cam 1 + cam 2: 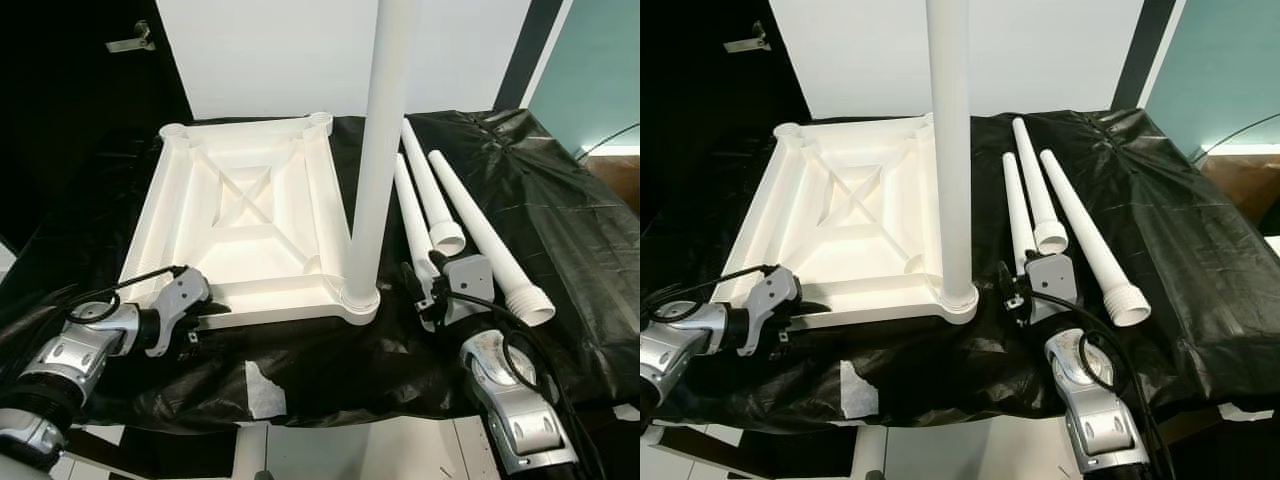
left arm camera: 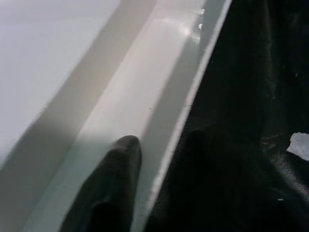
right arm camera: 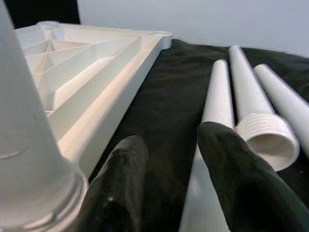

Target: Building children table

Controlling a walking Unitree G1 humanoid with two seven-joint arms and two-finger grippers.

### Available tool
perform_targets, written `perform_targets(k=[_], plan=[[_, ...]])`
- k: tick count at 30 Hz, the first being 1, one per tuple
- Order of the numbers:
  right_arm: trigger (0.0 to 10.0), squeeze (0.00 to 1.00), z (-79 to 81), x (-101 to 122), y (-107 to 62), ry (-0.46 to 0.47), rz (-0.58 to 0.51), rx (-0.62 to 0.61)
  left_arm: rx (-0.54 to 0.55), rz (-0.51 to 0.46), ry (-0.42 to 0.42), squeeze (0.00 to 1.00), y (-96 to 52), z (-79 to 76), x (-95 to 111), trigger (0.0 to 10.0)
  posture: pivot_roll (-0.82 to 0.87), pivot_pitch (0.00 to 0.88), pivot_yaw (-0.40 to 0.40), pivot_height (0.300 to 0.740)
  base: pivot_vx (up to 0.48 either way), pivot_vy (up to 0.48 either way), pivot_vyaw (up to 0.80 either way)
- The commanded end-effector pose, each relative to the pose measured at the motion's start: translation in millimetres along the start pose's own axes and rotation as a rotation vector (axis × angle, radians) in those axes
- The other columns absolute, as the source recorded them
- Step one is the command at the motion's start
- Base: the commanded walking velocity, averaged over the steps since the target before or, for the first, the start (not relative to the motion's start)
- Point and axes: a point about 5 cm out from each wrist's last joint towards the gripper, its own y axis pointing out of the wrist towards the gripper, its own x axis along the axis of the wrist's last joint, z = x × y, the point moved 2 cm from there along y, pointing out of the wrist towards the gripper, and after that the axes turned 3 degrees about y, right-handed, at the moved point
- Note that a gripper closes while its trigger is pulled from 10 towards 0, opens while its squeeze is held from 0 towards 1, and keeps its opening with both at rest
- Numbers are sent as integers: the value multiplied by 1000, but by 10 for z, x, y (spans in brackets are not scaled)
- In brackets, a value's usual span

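with one leg (image 1: 385,150) standing in the near right socket of the upturned tabletop (image 1: 240,215), my left gripper (image 1: 200,318) pinches its near rim while my right gripper (image 3: 169,183), spread narrowly, is held level beside the standing leg, above the nearest loose leg (image 1: 412,222).

A white wall (image 1: 300,55) rises behind the work surface, which is draped in crinkled black plastic sheeting (image 1: 560,230). To the left stands a black panel carrying a metal fitting (image 1: 132,40) (possibly a handle). A teal wall (image 1: 595,70) shows at right, past a black vertical strip (image 1: 527,50)
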Motion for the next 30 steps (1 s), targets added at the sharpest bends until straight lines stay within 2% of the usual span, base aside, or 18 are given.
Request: perform_targets(k=[1,4,7,8,10,11,15,16,18,19,21,23,27,30], plan=[[10000,0,80,48,2,17,3,68,-478,29,-67,0,77,-431,-147,353,-98,2,19,740,0,0,0],[10000,0,94,52,-3,16,6,82,-478,29,-65,0,88,-431,-148,0,-98,2,19,740,0,0,0],[10000,0,190,48,-69,11,34,180,-465,15,-39,0,180,-428,-127,0,-104,3,23,740,0,0,0],[10000,0,231,56,-109,7,42,218,-428,8,-8,0,267,-405,-101,10000,-109,6,25,740,0,0,0],[10000,0,265,72,-150,3,46,246,-367,-10,28,0,387,-366,-49,10000,-114,7,29,740,0,0,0],[10000,0,265,72,-150,3,46,246,-367,-10,28,0,387,-366,-49,10000,-114,7,29,740,0,0,0],[10000,0,312,128,-211,13,57,310,-223,-58,38,0,587,-268,75,10000,-117,10,34,740,0,0,0],[10000,0,312,128,-211,13,57,310,-223,-58,38,0,587,-268,75,10000,-117,10,34,740,0,0,0],[10000,0,343,182,-288,107,88,374,-189,-78,40,0,674,-263,123,10000,-119,11,35,740,0,0,0],[10000,0,343,182,-288,107,88,374,-189,-78,40,0,674,-263,123,10000,-119,11,35,740,0,0,0],[10000,0,322,199,-347,183,126,413,-193,-99,40,0,715,-280,155,10000,-119,11,35,740,0,0,0],[10000,0,314,200,-373,196,143,432,-198,-108,40,0,729,-287,166,10000,-119,11,35,740,0,0,0],[10000,0,211,125,-479,152,223,450,-197,-118,50,0,771,-298,176,10000,-122,10,36,740,0,0,0],[10000,0,150,99,-509,89,228,434,-189,-124,55,0,790,-290,185,10000,-126,9,38,740,0,0,0]])
